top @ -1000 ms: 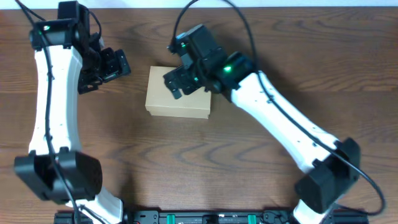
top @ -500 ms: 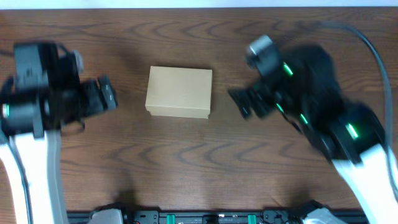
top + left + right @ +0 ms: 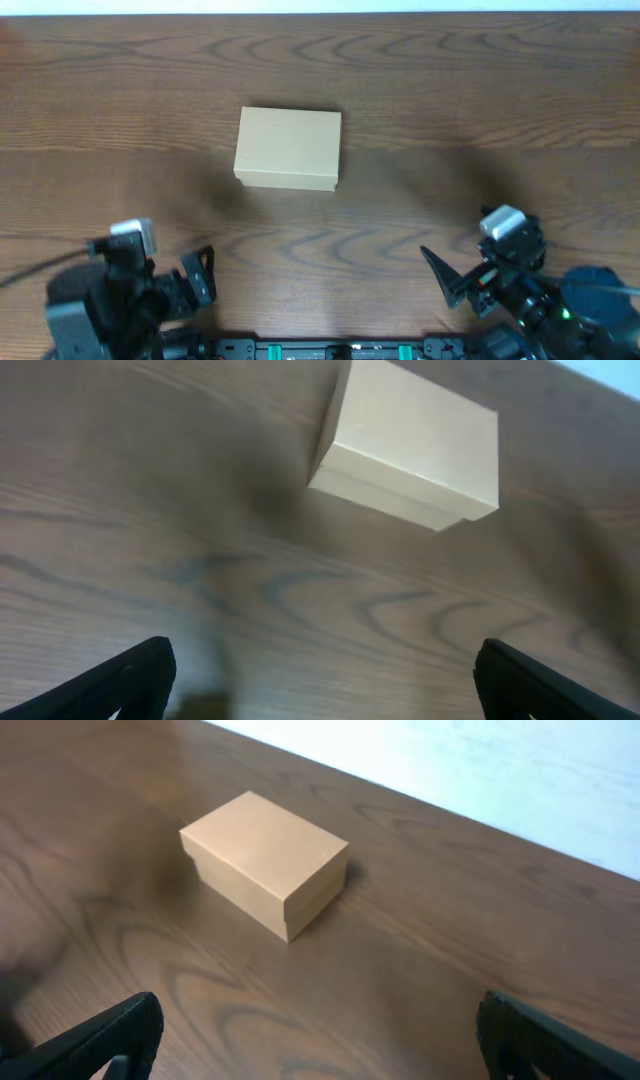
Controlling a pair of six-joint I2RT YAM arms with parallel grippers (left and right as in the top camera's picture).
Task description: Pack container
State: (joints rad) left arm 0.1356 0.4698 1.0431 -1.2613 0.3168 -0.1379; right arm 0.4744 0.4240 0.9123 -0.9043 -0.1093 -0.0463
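Note:
The container (image 3: 288, 148) is a small tan cardboard box with its lid shut, sitting alone on the wooden table (image 3: 450, 90). It also shows in the left wrist view (image 3: 410, 445) and the right wrist view (image 3: 265, 860). My left gripper (image 3: 195, 280) is open and empty at the near left edge, far from the box. My right gripper (image 3: 450, 280) is open and empty at the near right edge. In both wrist views the fingers (image 3: 130, 680) (image 3: 110, 1035) stand wide apart with only bare wood between them.
A pale wall or edge (image 3: 480, 770) lies beyond the table's far side. A black rail (image 3: 330, 350) runs along the near edge between the two arms.
Both arms have pulled back from beside the box to the near edge of the table. The box has not moved and its lid stays shut.

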